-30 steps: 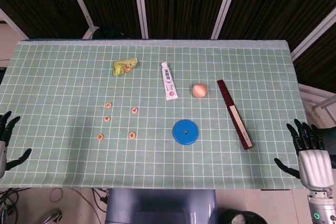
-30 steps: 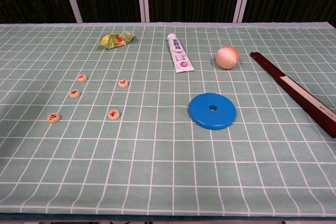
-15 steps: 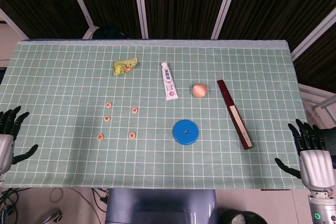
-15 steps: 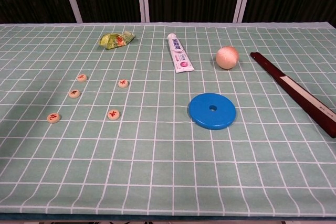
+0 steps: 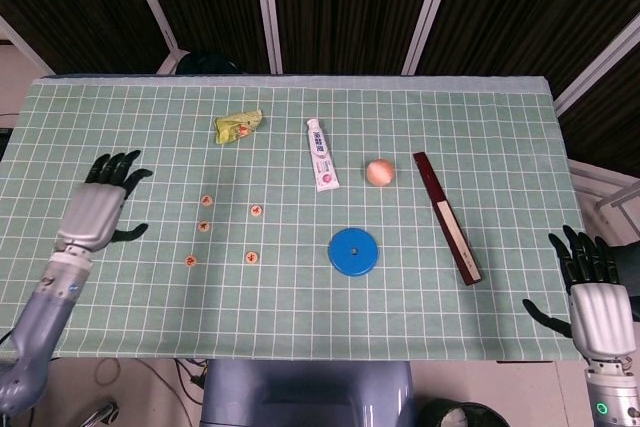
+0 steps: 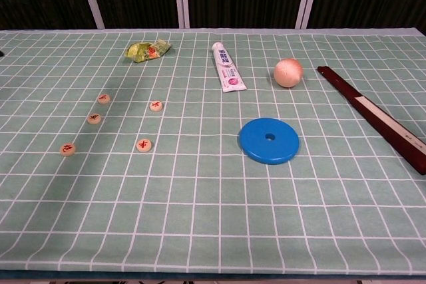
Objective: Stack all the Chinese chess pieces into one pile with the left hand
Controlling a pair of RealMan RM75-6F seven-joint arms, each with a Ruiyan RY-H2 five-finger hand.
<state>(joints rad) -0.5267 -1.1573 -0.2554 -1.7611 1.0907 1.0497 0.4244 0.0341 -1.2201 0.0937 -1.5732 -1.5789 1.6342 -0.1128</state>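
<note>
A green gridded cloth (image 5: pixel 420 127) covers the table; dark slatted panels (image 5: pixel 340 7) with pale struts behind.

Your table (image 5: pixel 480 107), green grid cloth.
Chess pieces (image 5: pixel 204 227) at nine o'clock, blue disc (image 5: pixel 354 251) at centre, toothpaste tube (image 5: pixel 321 154) at twelve.

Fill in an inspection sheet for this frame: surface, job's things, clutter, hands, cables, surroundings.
Surface: table under a green cloth with a white grid.
Job's things: five chess pieces lie flat and apart on the left part, none stacked.
Clutter: green wrapper, toothpaste tube, peach ball, blue disc, dark red stick.
Hands: left hand is over the table's left side, fingers spread, holding nothing, apart from the pieces; right hand is off the right edge, fingers spread, holding nothing.
Cables: some show below the table's front edge at lower left in the head view.
Surroundings: dark slatted wall with white bars.
</note>
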